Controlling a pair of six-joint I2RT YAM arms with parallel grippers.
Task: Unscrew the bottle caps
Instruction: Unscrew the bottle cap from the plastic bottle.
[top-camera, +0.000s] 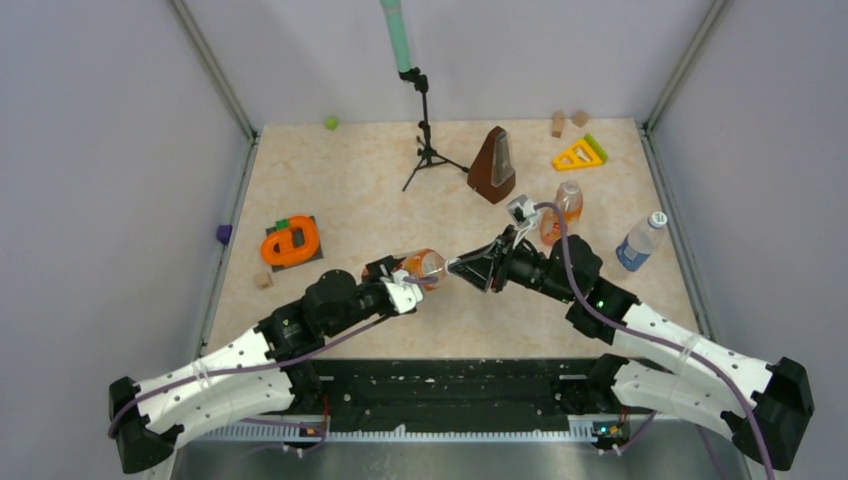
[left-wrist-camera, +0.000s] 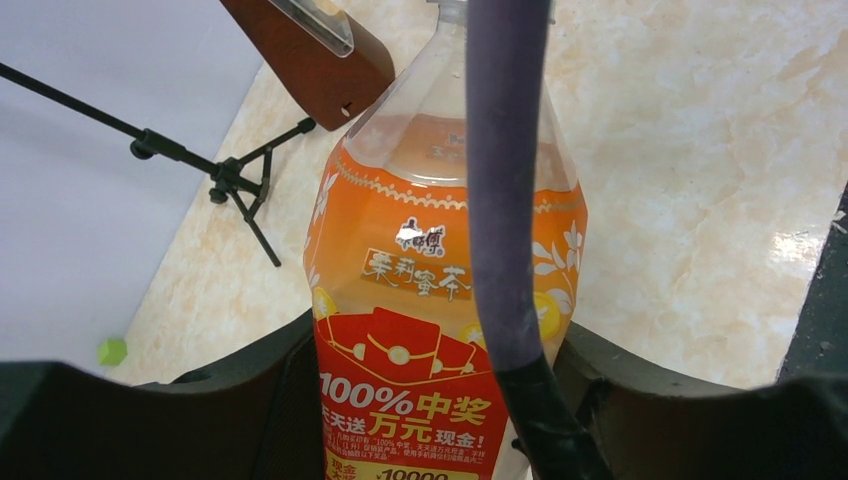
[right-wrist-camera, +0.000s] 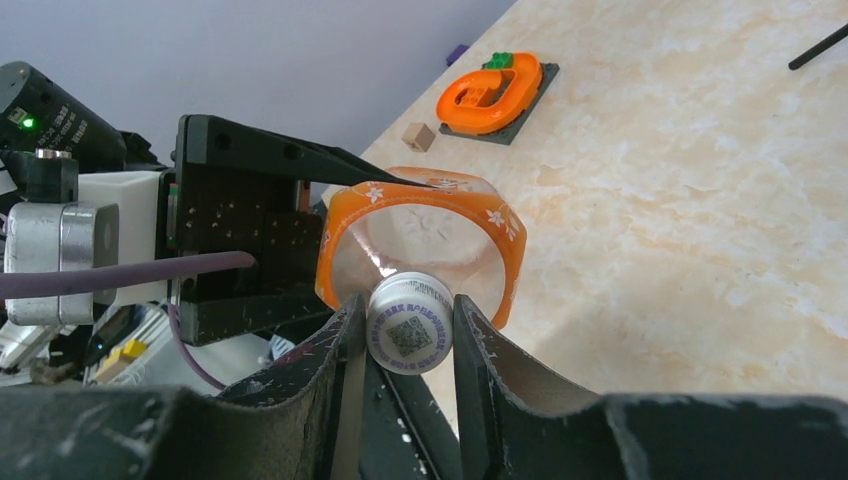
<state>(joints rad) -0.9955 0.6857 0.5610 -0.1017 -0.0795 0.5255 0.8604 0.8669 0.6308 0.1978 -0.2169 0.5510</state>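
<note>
My left gripper (top-camera: 408, 275) is clenched around the squat orange tea bottle (left-wrist-camera: 400, 300), which lies sideways between its fingers, neck pointing away toward my right gripper (top-camera: 452, 268). That one pinches the white cap (right-wrist-camera: 409, 322) at its fingertips. If my left hold is soft, the bottle may spin with the cap.

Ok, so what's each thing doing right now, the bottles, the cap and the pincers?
Squat orange bottle: held sideways by the left pincer.
Its cap: on the bottle, pinched by the right pincer.
Slim orange bottle: upright, looks open.
Clear bottle: upright, closed.
Left pincer: shut on the squat bottle.
Right pincer: shut on the cap.
</note>
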